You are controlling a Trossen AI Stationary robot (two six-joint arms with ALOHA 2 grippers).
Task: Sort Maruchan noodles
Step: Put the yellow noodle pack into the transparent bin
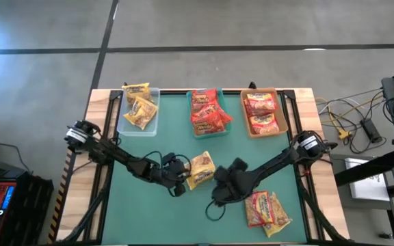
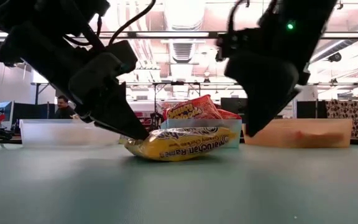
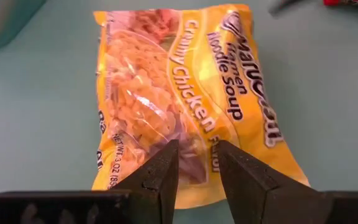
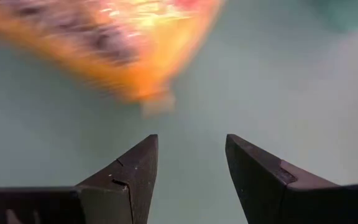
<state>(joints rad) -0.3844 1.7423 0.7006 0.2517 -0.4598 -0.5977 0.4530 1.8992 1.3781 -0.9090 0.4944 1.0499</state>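
A yellow Maruchan noodles packet [image 1: 201,169] lies on the green mat at mid-table. My left gripper [image 3: 197,148] is shut on its end nearest the left arm. My right gripper [image 1: 221,193] hovers open just right of that packet, above the mat, with nothing between its fingers [image 4: 191,140]. A blurred yellow-orange packet [image 4: 123,43] shows ahead of it. Two more packets [image 1: 267,209] lie on the mat at the near right. At the far edge, yellow packets lie in the clear tray [image 1: 123,123], red ones in the teal tray [image 1: 189,113], and orange-red ones in the tan tray [image 1: 280,116]. My left gripper pinches the yellow packet's wrapper near the end facing the left arm [image 3: 199,163] between its two fingers. The fingers slant down from the table's left side and lie along the packet. In the low view the packet [image 2: 182,144] rests on the mat.
The three trays stand in a row along the far edge. Bare green mat [image 1: 142,212] lies at the near left and between the trays and the arms. Cables and equipment [image 1: 361,126] sit beyond the table's right side. People show in the room behind [image 2: 61,107].
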